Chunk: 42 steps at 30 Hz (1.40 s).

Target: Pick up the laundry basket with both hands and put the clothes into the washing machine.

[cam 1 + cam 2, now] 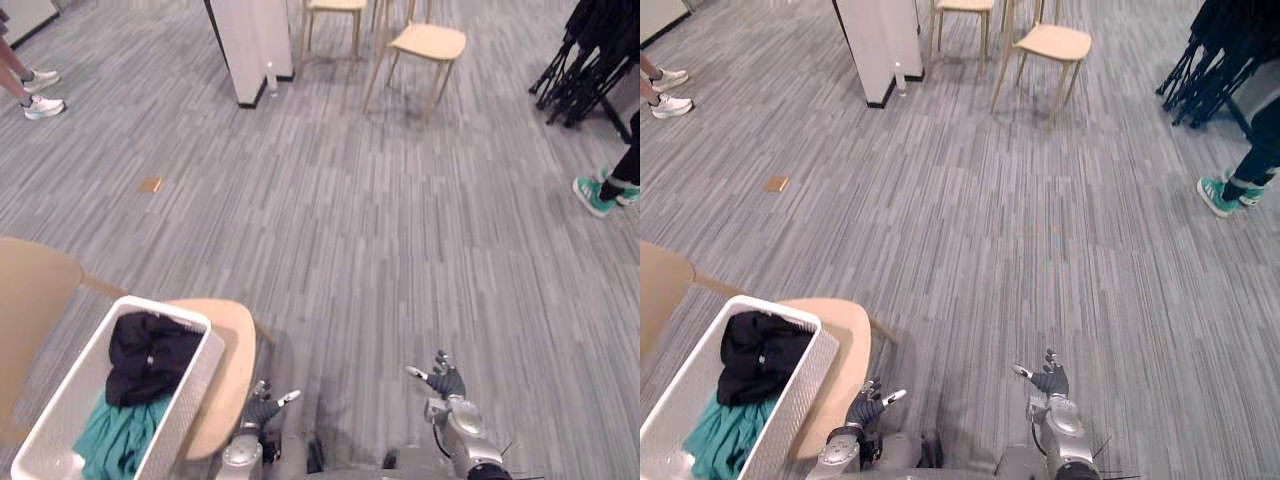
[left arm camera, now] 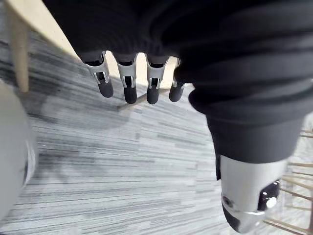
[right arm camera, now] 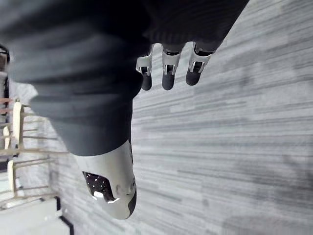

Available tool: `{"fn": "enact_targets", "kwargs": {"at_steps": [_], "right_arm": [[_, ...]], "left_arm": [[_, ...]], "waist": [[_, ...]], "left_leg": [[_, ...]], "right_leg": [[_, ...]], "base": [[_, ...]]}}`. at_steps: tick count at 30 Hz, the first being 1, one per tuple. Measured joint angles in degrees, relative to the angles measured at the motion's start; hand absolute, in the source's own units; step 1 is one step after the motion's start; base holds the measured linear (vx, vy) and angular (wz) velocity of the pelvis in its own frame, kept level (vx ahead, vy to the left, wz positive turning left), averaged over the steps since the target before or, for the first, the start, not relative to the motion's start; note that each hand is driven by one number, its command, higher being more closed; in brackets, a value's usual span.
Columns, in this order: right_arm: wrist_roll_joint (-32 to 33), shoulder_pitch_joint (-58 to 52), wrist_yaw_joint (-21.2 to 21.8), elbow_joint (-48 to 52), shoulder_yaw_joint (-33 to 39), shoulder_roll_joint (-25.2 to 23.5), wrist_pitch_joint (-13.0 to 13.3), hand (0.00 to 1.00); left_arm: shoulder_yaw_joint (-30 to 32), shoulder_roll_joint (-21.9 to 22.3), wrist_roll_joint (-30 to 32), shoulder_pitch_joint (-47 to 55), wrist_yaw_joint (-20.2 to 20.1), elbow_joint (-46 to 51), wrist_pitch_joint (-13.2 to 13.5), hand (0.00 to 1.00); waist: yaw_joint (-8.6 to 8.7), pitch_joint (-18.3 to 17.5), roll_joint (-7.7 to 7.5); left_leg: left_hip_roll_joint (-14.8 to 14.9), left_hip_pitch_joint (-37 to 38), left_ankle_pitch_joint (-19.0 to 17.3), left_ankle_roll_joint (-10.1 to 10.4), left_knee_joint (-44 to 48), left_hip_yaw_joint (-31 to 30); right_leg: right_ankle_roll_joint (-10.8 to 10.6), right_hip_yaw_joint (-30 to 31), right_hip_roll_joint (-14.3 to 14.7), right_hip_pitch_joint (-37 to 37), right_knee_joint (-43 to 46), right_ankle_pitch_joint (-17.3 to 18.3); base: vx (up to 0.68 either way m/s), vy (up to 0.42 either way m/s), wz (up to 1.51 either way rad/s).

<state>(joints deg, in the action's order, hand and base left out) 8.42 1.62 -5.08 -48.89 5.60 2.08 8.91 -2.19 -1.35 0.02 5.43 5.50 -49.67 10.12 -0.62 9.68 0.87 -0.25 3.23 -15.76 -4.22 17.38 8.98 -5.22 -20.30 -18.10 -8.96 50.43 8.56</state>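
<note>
A white laundry basket (image 1: 185, 395) stands on a light wooden chair seat (image 1: 230, 365) at the lower left. Inside it lie a black garment (image 1: 150, 355) and a teal garment (image 1: 120, 440). My left hand (image 1: 262, 408) hangs low just right of the chair seat, fingers relaxed and holding nothing, with its fingers (image 2: 129, 81) pointing forward, away from me. My right hand (image 1: 445, 382) hovers further right over the carpet, also open and empty, its fingers (image 3: 168, 73) straight. Both hands are apart from the basket.
Grey striped carpet spreads ahead. Two wooden chairs (image 1: 425, 50) and a white cabinet (image 1: 250, 45) stand at the back. Black folded stands (image 1: 595, 60) are at the far right. A person's green shoes (image 1: 600, 193) show right, another person's white shoes (image 1: 40, 95) far left.
</note>
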Motion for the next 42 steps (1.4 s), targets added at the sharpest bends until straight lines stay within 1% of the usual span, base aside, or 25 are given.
{"fn": "enact_targets", "kwargs": {"at_steps": [2, 4, 5, 6, 7, 8, 9, 10, 12, 13, 15, 16, 18, 20, 21, 23, 24, 27, 31, 34, 35, 36, 37, 40, 42], "right_arm": [[0.16, 0.08, 0.36, -0.26, -0.11, -0.15, 0.1, 0.0], [1.15, -0.01, 0.49, -0.22, -0.97, 0.24, 0.91, 0.0], [1.81, 0.06, 0.84, 0.04, -1.06, 0.47, 1.09, 0.0], [2.31, -0.9, 1.11, 1.07, -0.97, 0.68, 1.4, 0.0], [2.4, -1.67, 1.12, 1.57, -0.93, 0.63, 1.59, 0.0], [2.54, -3.92, 0.43, 2.54, -0.72, 0.09, 1.77, 0.0], [2.77, -4.81, -0.04, 3.13, -0.68, 0.79, 1.69, 0.0], [3.02, -5.48, -0.23, 4.15, -0.6, 1.1, 1.65, 0.0], [3.18, -5.75, -0.11, 7.68, -1.14, 0.49, 1.86, 0.0], [3.32, -5.79, -0.05, 10.71, -1.16, 0.26, 2.16, 0.0], [3.3, -5.74, -0.06, 12.16, -1.23, 0.41, 2.83, 0.0], [3.25, -5.78, -0.07, 12.32, -1.24, 0.72, 3.44, 0.0], [2.83, -5.75, -0.33, 12.19, -1.04, 0.9, 3.54, 0.0], [2.3, -5.26, -0.98, 12.09, -1.04, 0.81, 3.55, 0.0], [2.19, -4.78, -1.65, 12.1, -0.86, 0.81, 3.62, 0.0], [2.1, -4.16, -2.56, 12.08, 0.64, 0.74, 3.62, 0.0], [1.6, -3.9, -2.72, 12.08, 1.53, 0.26, 3.55, 0.0], [-1.04, -4.31, -3.3, 14.53, 1.59, -0.67, 3.49, 0.0], [-5.57, -3.98, -4.85, 18.98, 2.76, -0.19, 3.45, 0.0], [-12.72, -2.73, -4.81, 23.1, -0.79, 0.83, 3.14, 0.0], [-13.72, -2.52, -4.79, 23.8, -1.46, 0.9, 3.11, 0.0], [-15.85, -2.15, -4.75, 25.04, -2.86, 1.01, 3.08, 0.0], [-18.85, -1.9, -4.61, 27.84, -5.75, 2.32, 3.16, 0.0], [-23.96, 1.09, -3.14, 27.15, -9.52, 5.48, 3.56, 0.0], [-26.47, 2.83, -2.32, 26.9, -10.46, 6.76, 3.53, 0.0]], "left_arm": [[0.02, -0.48, -0.19, -0.31, 0.14, 1.36, 0.08, 0.0], [0.12, -0.7, -0.44, -2.03, 0.81, 2.21, 0.04, 0.0], [0.05, -0.42, -0.41, -3.33, 0.92, 2.1, -0.02, 0.0], [-0.11, 0.34, -0.39, -4.9, 0.93, 1.91, -0.38, 0.0], [-0.2, 0.85, -0.39, -5.67, 0.93, 1.88, -0.54, 0.0], [-0.89, 1.55, -0.39, -6.79, 0.99, 1.99, -0.81, 0.0], [-1.22, 3.03, -0.4, -7.74, 1.14, 1.89, -1.12, 0.0], [-1.19, 4.46, -0.41, -7.19, 1.32, 3.07, -1.12, 0.0], [-2.26, 4.39, -0.42, -6.59, 1.32, 5.27, -1.0, 0.0], [-2.69, 4.38, -0.43, -6.14, 1.32, 8.15, -0.91, 0.0], [-3.2, 4.5, -0.76, -5.32, 1.24, 11.87, -0.73, 0.0], [-4.02, 4.51, -1.72, -3.44, 1.18, 15.66, -0.15, 0.0], [-4.22, 4.47, -1.72, -1.0, 1.04, 18.65, 0.18, 0.0], [-4.26, 4.27, -1.65, 1.4, 0.99, 20.09, 0.23, 0.0], [-4.57, 4.02, -1.6, 2.82, 0.76, 20.88, 0.23, 0.0], [-6.39, 3.33, -1.58, 3.5, 0.56, 21.03, 0.24, 0.0], [-7.29, 2.19, -1.54, 4.26, -0.22, 21.15, 0.47, 0.0], [-7.39, -0.41, -1.53, 6.48, -0.6, 21.04, 0.5, 0.0], [-7.03, -2.36, -0.15, 8.13, -0.52, 20.03, 0.58, 0.0], [-5.85, -3.91, 3.03, 8.21, -0.58, 14.91, 0.62, 0.0], [-5.07, -4.07, 3.3, 8.0, -0.6, 14.73, 0.74, 0.0], [-3.8, -4.53, 4.26, 7.92, -0.53, 13.88, 0.97, 0.0], [-2.44, -5.44, 4.9, 7.66, -0.52, 12.37, 1.09, 0.0], [-0.59, -6.0, 5.08, 6.64, -0.31, 9.24, 1.68, 0.0], [0.19, -6.04, 5.14, 5.92, -0.27, 8.26, 2.09, 0.0]], "waist": [[0.03, -0.32, 0.61], [-0.33, -0.19, 0.85], [-0.03, 0.02, 1.26], [0.2, -0.01, 1.21], [0.22, -0.4, 0.44], [-0.05, -0.74, -0.71], [-0.36, -0.2, 0.86], [-0.89, -0.82, 2.49], [-2.09, -1.44, 3.06], [-2.81, -1.63, 3.23], [-3.97, -2.07, 3.07], [-5.36, -2.24, 2.2], [-6.58, -2.48, 1.74], [-6.48, -2.3, 1.16], [-6.47, -2.95, 1.26], [-5.63, -3.16, 1.47], [-4.96, -3.2, 0.75], [-4.88, -4.17, -2.03], [-4.91, -4.21, -2.05], [-4.82, -3.0, -3.73], [-4.67, -2.67, -4.05], [-4.63, -2.59, -4.72], [-3.96, -2.32, -5.1], [-3.44, -2.1, -5.27], [-3.7, -2.12, -5.44]], "left_leg": [[0.09, 1.76, 0.0, 0.0, -1.52, -5.66], [0.69, 1.39, 0.01, 0.01, -1.91, -13.87], [1.23, 0.49, 0.04, 0.11, -2.05, -20.37], [0.93, -0.99, 0.11, 0.82, -1.14, -26.4], [0.22, -1.74, -0.02, 1.8, -0.13, -29.09], [-2.35, -2.68, -1.45, 4.95, 2.76, -35.14], [-2.44, -2.69, -3.32, 7.2, 4.69, -39.01], [-1.38, -3.97, -2.49, 8.64, 5.65, -40.27], [-0.5, -5.23, -0.09, 11.66, 4.63, -40.89], [0.07, -5.34, 2.21, 12.2, 2.32, -42.28], [0.32, -6.14, 4.75, 12.19, 0.66, -44.39], [0.34, -6.88, 6.88, 13.32, -0.23, -45.45], [1.39, -9.06, 8.55, 15.1, -0.66, -40.9], [3.22, -11.1, 8.88, 14.39, -1.51, -29.83], [4.73, -12.9, 8.07, 10.19, -1.05, -18.13], [5.87, -14.11, 7.86, 7.51, -1.04, -7.4], [5.04, -13.57, 8.5, 6.58, -2.1, -6.12], [2.46, -12.92, 9.62, 5.62, -3.44, -7.37], [0.3, -11.59, 10.7, 4.43, -5.63, -7.19], [-1.97, -10.36, 9.44, 3.51, -7.58, -5.74], [-2.28, -10.3, 9.29, 3.28, -7.4, -5.83], [-2.6, -10.24, 9.18, 3.09, -7.33, -6.16], [-2.75, -10.57, 9.22, 3.04, -6.82, -7.8], [-3.84, -10.98, 10.73, 2.85, -7.01, -12.0], [-4.34, -11.62, 11.13, 2.95, -6.97, -13.75]], "right_leg": [[0.65, -1.21, 1.88, -1.65, -0.36, 3.67], [1.83, 1.79, 7.44, -4.49, -8.5, 5.79], [1.77, 8.92, 12.19, -7.38, -15.29, 5.63], [0.09, 17.37, 15.74, -9.23, -22.93, 4.0], [-1.09, 21.54, 16.54, -9.06, -26.9, 2.51], [-2.48, 27.64, 14.88, -7.41, -35.81, -4.46], [-2.22, 24.28, 13.61, -6.07, -34.22, -7.18], [-1.77, 20.83, 13.3, -5.31, -33.41, -6.55], [-0.12, 15.25, 11.9, -3.49, -33.16, -4.57], [0.75, 9.78, 11.06, -1.39, -33.06, -2.95], [1.17, 5.15, 10.03, 0.27, -33.41, -1.93], [1.29, 1.08, 9.39, 1.99, -35.02, -1.64], [1.51, -4.0, 9.02, 4.78, -38.01, -1.79], [1.57, -7.98, 9.02, 6.88, -39.7, -1.84], [1.59, -10.67, 8.77, 7.24, -40.01, -1.85], [1.35, -13.58, 8.25, 7.95, -39.71, -1.74], [0.82, -14.35, 7.52, 9.0, -40.36, -2.05], [-1.02, -14.27, 6.28, 10.71, -42.99, -3.18], [-2.03, -13.74, 4.12, 10.25, -41.36, -3.55], [-0.98, -10.91, -0.69, 6.46, -32.08, 0.82], [-0.24, -10.71, -1.16, 6.35, -31.02, 1.43], [1.13, -8.58, -1.0, 5.56, -29.9, 3.09], [2.9, -2.91, 1.91, 5.0, -30.5, 5.22], [1.74, 5.35, 6.43, 5.29, -33.96, 4.52], [0.09, 4.46, 6.97, 6.65, -36.67, 3.06]], "base": [[0.38, -0.01, 1.3], [0.36, -0.118, 1.7], [0.34, -0.229, 2.18], [0.34, -0.253, 2.39], [0.45, -0.352, 2.98], [0.4, -0.356, 2.93], [0.45, -0.439, 3.07], [0.27, -0.305, 1.95], [0.23, -0.322, 1.72], [0.17, -0.303, 1.91], [0.1, -0.188, 1.78], [0.07, -0.114, 1.6], [0.05, -0.079, 1.48], [0.02, -0.024, 1.2], [0.0, 0.02, 0.85], [0.01, 0.073, 1.05], [0.01, 0.133, 0.94], [0.0, 0.155, 0.38], [-0.07, 0.138, 0.04], [-0.11, 0.104, -0.1], [-0.13, 0.046, 0.03], [-0.13, 0.028, 0.25], [-0.1, 0.011, 0.37], [0.05, -0.009, 0.75], [0.09, -0.017, 0.56]]}}
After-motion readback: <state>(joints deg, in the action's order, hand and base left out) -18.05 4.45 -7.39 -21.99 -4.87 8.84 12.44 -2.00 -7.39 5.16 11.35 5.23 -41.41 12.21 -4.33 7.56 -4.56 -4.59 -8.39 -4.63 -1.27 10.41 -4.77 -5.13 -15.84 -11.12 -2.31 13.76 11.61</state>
